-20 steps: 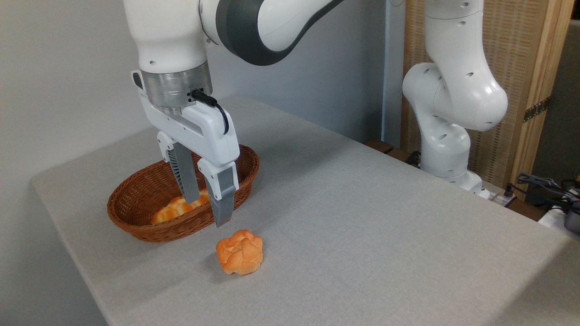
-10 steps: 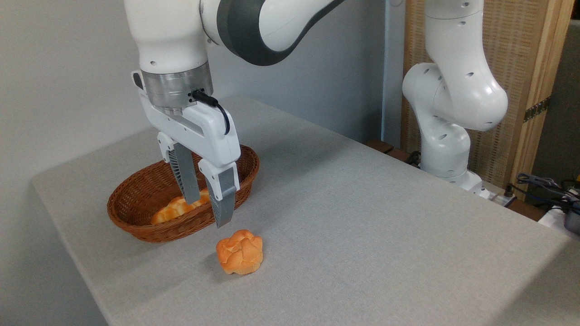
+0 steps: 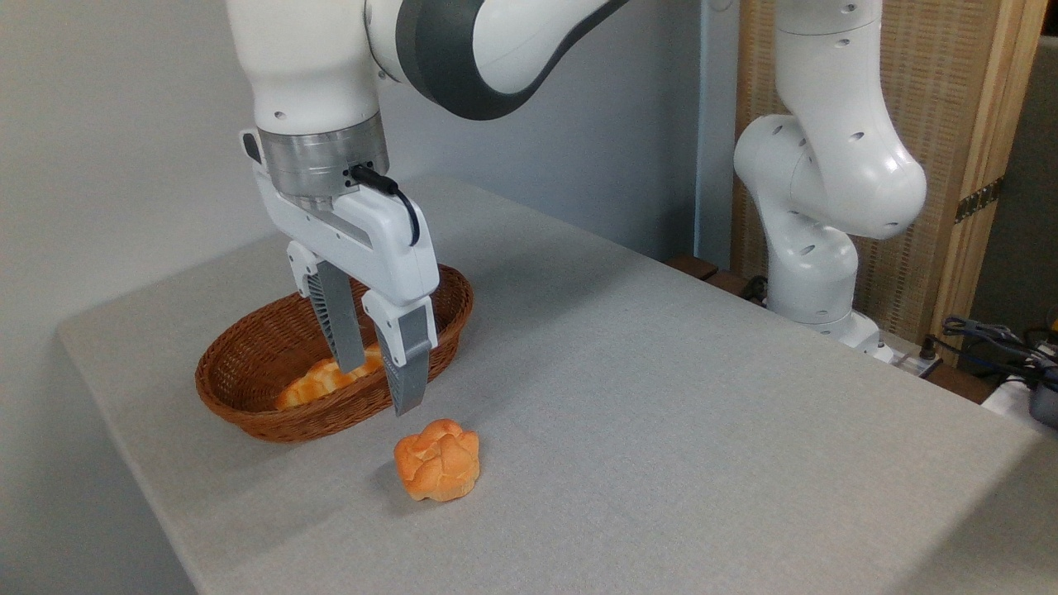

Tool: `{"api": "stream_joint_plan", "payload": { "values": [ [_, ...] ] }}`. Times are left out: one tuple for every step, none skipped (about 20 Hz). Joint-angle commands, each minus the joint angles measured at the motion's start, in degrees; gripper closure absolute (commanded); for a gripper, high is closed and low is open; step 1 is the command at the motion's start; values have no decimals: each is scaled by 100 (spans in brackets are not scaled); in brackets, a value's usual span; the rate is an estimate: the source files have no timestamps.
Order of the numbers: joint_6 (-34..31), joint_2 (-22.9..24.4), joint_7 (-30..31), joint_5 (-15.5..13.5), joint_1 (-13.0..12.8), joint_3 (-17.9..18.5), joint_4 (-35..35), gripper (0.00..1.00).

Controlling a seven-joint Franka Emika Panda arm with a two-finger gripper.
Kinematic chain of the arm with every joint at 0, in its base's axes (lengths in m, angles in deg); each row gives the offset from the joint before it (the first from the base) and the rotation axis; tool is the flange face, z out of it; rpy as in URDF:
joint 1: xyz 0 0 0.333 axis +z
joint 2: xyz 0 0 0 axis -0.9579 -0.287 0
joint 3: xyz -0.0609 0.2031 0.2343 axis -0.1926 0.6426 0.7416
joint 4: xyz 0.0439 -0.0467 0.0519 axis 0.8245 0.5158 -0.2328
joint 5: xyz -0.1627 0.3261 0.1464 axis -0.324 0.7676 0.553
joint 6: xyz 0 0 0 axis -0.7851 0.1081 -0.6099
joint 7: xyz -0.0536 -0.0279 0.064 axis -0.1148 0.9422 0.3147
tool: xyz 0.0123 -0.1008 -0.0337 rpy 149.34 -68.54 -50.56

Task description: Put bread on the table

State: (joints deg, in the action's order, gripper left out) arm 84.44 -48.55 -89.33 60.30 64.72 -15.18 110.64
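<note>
1. Down in the basket, the bread lies on the woven floor, toward the near-right part of the bowl. Only a stretch of it shows; the near rim hides its lower edge and a finger crosses its right end.
2. Its long axis runs from lower left to upper right, roughly along the length of the oval basket.
3. Directly above its right end hangs the hand, pointing straight down. The fingers stand apart with nothing between them, so the hand is open and empty.
4. One finger shows in front of the basket's inside, its tip over the loaf in the picture; whether it touches or how far above it is I cannot tell. The other finger shows in front of the near rim, and I cannot tell whether it is over the rim or just outside it.
5. My judgement: the grasp turns on this offset. The hand sits over the loaf's end, not its middle, and should shift left and back so both fingers clear the wicker wall and straddle the loaf across its width.
6. Apart from the bread, the basket holds nothing that I can see.
7. On the table, near the basket's front, rests a small round roll, just below and right of the hand.
</note>
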Motion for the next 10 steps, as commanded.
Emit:
{"api": "stream_joint_plan", "payload": {
  "values": [
    [35,9,-22,-17,-19,6,-42,0],
    [35,9,-13,-26,-19,-3,-33,0],
    [35,0,4,-26,-28,-29,-25,0],
    [26,0,65,-44,-54,-38,-7,0],
    [35,-8,257,-139,-63,-64,2,0],
    [44,-26,564,-306,-63,-160,11,0],
    [70,-44,810,-342,-54,-239,19,0],
    [70,-52,996,-351,-63,-301,28,0],
    [70,-52,1180,-360,-63,-423,37,0],
    [70,-52,1408,-360,-63,-555,37,0]
  ]
}}
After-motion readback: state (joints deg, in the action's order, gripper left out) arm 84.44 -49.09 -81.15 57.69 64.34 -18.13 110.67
